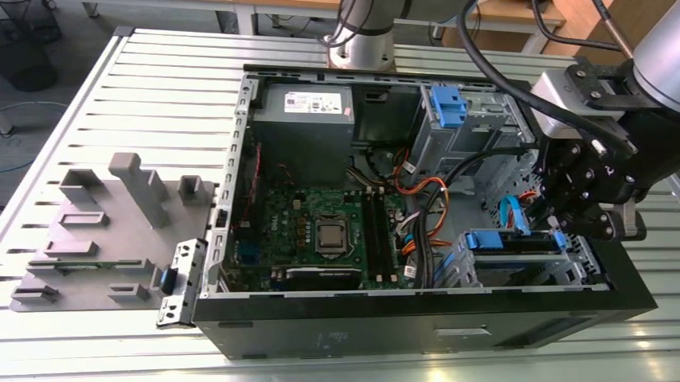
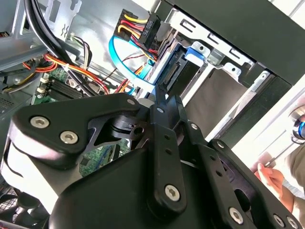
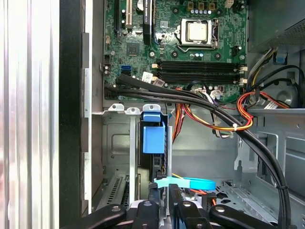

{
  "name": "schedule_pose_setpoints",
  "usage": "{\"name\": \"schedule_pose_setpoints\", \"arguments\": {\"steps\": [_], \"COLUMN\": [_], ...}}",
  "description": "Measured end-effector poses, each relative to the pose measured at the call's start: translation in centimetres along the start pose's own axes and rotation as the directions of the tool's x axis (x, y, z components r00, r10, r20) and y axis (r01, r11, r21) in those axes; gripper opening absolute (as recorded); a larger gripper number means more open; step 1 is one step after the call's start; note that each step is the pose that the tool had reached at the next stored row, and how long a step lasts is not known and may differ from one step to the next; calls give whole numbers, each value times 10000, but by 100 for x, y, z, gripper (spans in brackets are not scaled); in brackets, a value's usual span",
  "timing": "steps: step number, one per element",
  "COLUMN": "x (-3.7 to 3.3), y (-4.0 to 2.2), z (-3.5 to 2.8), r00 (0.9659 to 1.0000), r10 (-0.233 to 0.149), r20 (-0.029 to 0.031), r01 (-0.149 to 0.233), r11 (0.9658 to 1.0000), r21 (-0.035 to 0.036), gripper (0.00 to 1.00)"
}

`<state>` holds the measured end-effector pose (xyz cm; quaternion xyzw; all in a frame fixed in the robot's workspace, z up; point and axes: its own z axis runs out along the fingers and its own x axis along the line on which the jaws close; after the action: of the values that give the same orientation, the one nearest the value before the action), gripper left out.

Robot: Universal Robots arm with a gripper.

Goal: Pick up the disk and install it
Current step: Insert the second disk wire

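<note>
The disk [image 1: 506, 240], in its blue carrier, sits edge-up in the drive bay at the case's front corner, on the exterior view's right. In the first wrist view the disk [image 3: 153, 136] shows its blue tab with a dark edge below it. My gripper [image 1: 555, 231] hangs just over that bay. In the second wrist view its black fingers [image 2: 164, 112] come together with nothing between them, and my gripper [image 2: 159, 97] ends close to the disk [image 2: 178, 76]. I cannot tell whether they touch. My gripper [image 3: 163, 192] appears beside a blue ribbon cable [image 3: 186, 182].
The open computer case [image 1: 425, 322] lies on a slatted metal table [image 1: 159, 87]. Inside are a motherboard [image 1: 318, 231], a grey power-supply box [image 1: 302, 119], a second blue bracket [image 1: 447, 103] and thick black cables [image 3: 228, 124]. A grey fixture [image 1: 107, 231] lies beside the case. A person's hand [image 2: 269, 176] is nearby.
</note>
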<state>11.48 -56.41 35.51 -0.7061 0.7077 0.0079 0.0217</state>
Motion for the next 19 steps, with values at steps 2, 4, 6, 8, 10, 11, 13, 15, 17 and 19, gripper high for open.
{"name": "schedule_pose_setpoints", "arguments": {"steps": [2, 4, 6, 8, 10, 11, 13, 15, 17, 19], "x": [0, 0, 0, 0, 0, -1, -2, -18, -57, -99], "y": [-1, -2, -3, -4, -4, -5, -5, -5, -6, -4], "z": [0, 0, 0, -1, -21, -32, -41, -43, -40, -38], "r00": [10000, 10000, 10000, 10000, 10000, 10000, 10000, 10000, 10000, 10000], "r10": [0, 0, 0, 0, 0, 0, 0, -1, -2, 0], "r20": [1, 0, 0, 1, -2, 0, 3, 0, -1, 0], "r01": [0, 0, 0, 0, 0, 0, 0, 1, 2, 0], "r11": [10000, 10000, 10000, 10000, 10000, 10000, 10000, 10000, 10000, 10000], "r21": [0, 0, 0, 0, 0, 0, 1, 0, 1, 2], "gripper": [24, 24, 24, 24, 24, 24, 24, 24, 24, 24]}}
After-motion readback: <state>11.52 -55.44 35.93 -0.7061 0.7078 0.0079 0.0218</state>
